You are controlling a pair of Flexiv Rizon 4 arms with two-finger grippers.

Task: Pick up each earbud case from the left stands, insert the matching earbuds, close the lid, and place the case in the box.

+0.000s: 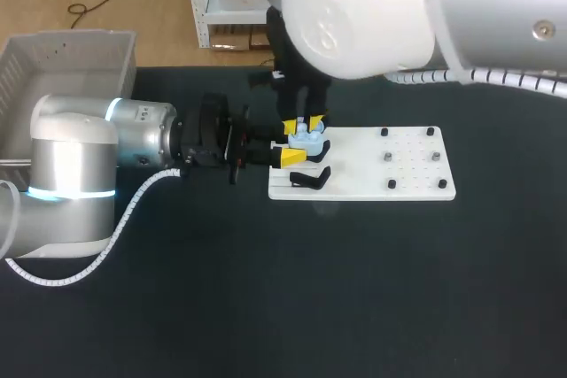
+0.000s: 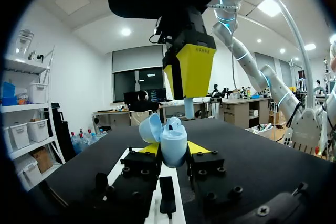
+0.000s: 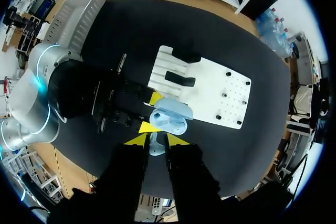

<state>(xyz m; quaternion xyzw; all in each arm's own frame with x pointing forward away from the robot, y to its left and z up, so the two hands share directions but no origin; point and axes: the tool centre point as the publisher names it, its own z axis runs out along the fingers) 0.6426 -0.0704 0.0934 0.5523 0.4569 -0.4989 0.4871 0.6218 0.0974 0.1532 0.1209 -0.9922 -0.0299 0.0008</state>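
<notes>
Pale-blue case, lid open, is sitting pinched in my left gripper; my right gripper is pinching an earbud just above it, and the next move likely needs a straight, careful lowering.

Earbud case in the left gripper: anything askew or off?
Nothing stands out. The earbud case sits upright, clamped in the left gripper with its lid open. The right gripper holds an earbud just above it.
</notes>
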